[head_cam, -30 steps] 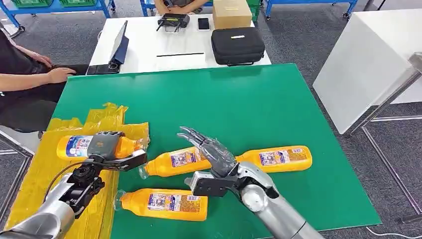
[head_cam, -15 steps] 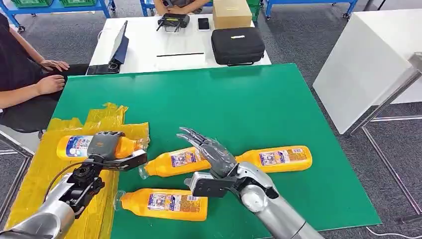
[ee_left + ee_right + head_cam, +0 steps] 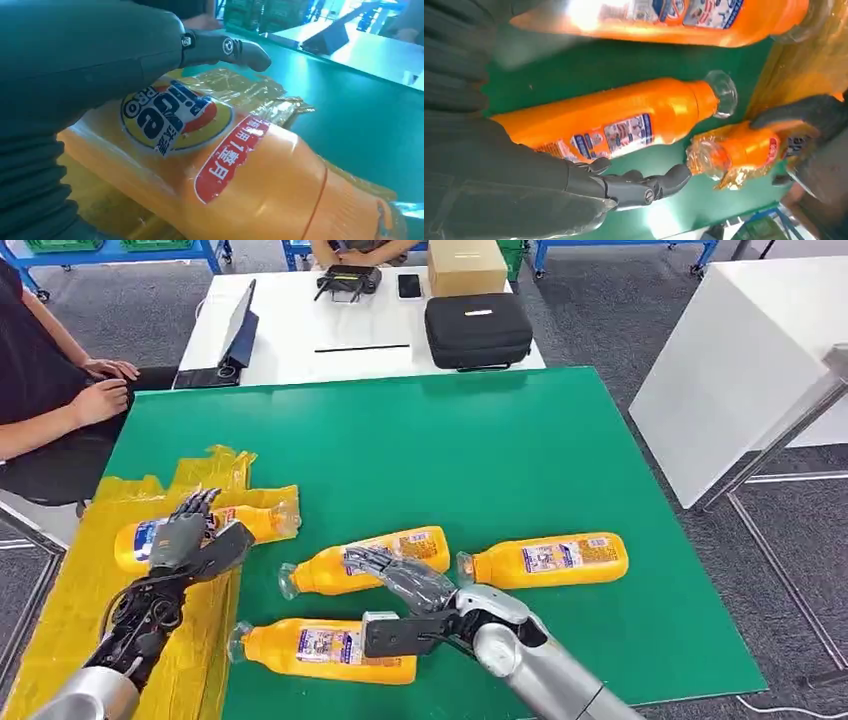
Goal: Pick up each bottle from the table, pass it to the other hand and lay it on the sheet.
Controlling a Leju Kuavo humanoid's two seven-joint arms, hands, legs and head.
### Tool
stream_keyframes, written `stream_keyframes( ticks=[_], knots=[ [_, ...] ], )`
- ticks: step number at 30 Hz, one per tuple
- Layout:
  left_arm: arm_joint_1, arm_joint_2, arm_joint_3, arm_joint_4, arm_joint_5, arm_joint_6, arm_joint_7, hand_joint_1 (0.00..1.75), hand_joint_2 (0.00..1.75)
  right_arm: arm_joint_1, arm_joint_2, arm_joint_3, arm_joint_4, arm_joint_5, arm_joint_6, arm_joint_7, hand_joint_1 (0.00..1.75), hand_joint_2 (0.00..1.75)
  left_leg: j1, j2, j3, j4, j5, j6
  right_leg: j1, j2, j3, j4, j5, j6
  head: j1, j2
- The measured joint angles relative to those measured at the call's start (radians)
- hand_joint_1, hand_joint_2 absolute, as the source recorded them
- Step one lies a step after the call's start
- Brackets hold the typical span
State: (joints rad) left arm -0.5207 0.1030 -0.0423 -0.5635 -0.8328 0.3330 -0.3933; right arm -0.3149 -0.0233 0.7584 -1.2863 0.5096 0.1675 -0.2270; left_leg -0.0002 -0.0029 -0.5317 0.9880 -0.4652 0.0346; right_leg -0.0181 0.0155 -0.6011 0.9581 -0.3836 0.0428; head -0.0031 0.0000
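Item: left hand (image 3: 185, 540). Fingers spread and released, lying over the bottle on the sheet (image 3: 255, 524); in the left wrist view its label sits directly beneath the fingers (image 3: 225, 47), and no grasp is evident.

Item: yellow sheet (image 3: 60, 610). Crumpled plastic at the counter's (image 3: 520, 440) left edge, under and behind the left fingers.

Item: right hand (image 3: 405, 580). Fingers apart, holding nothing, poised just above the middle bottle (image 3: 330, 572), whose clear cap points toward the sheet.

Item: near bottle (image 3: 330, 648). Lies beside the right wrist, on the robot's side of the fingers.

Item: far-right bottle (image 3: 545, 558). Lies just beyond the right hand, on the side away from the sheet.

Item: person (image 3: 60, 410), seated at the counter's far left corner, well apart from both hands.

Step, as judged: one bottle delivered; pick-up of the middle bottle beginning. Next move calls for the right fingers to lower, wrap the body, lift, and pass to the left hand once it is free.
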Motion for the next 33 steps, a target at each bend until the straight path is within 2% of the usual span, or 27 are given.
stream_keyframes(
  ticks=[33],
  knots=[
    [0.010, -0.003, 0.031, -0.010, 0.008, 0.008, -0.002, 0.00, 0.00, -0.007, -0.007, 0.029, 0.023, -0.011, -0.002, 0.014, 0.00, 1.75, 0.000, 0.000, -0.001, 0.000, 0.000, 0.000, 0.000, 0.000, -0.001, 0.000, 0.000, 0.000, 0.000, 0.000]
  ],
)
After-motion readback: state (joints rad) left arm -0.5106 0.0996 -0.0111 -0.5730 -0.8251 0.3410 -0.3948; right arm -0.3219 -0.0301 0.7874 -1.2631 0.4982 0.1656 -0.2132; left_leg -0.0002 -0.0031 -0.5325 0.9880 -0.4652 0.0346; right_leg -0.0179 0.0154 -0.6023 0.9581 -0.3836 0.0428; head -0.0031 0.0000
